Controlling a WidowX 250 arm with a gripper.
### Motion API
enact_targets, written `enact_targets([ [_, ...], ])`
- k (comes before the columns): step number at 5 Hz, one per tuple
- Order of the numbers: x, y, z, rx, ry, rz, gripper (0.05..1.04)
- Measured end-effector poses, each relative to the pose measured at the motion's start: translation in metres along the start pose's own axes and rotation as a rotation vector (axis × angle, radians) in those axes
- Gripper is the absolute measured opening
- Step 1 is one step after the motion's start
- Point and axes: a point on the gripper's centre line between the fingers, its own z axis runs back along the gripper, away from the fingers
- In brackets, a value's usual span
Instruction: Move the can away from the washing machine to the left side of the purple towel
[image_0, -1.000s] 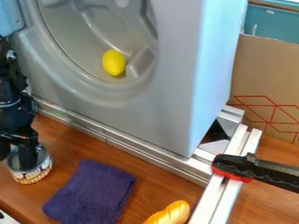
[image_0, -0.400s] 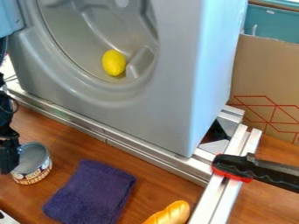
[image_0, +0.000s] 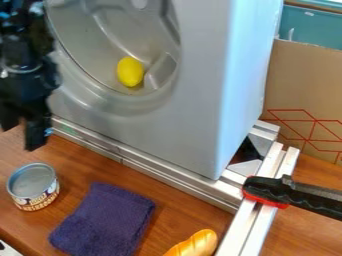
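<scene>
I had the gripper (image_0: 21, 137) at the left of the scene, above the can (image_0: 33, 181), pointing downward. Its fingers stood apart, with a visible gap between them and nothing held. The arm (image_0: 25, 55) came in from the far left corner, overlapping the left part of the grey machine (image_0: 194, 110) in my view. I could not tell how high the tips hung above the table (image_0: 180, 205).

The can stood upright on the table at the left, its flat grey top facing up, well apart from the rail (image_0: 143, 166) along the machine's lower edge. A narrow strip of wood separated it from the purple towel (image_0: 103, 220), which lay folded to its right and nearer me. More wood ran between the towel's far edge and the rail, and between its right edge and the bread (image_0: 195, 245), which was cut off by the near edge of my view. In the near left corner I saw part of a white object (image_0: 7, 250).

The yellow lemon (image_0: 130, 71) sat low inside the machine's round recess, just left of a raised block (image_0: 160, 71). On the right, two metal bars (image_0: 267, 212) ran toward me from the machine's corner, bounding that side of the workspace, and a black and red clamp (image_0: 287, 192) lay across them. Brown cardboard (image_0: 307, 85) stood beyond, to the machine's right.
</scene>
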Motion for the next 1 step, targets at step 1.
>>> enact_targets([
  [1,0.0254,-0.0223,0.0145,0.014,-0.055,-0.133,1.001],
])
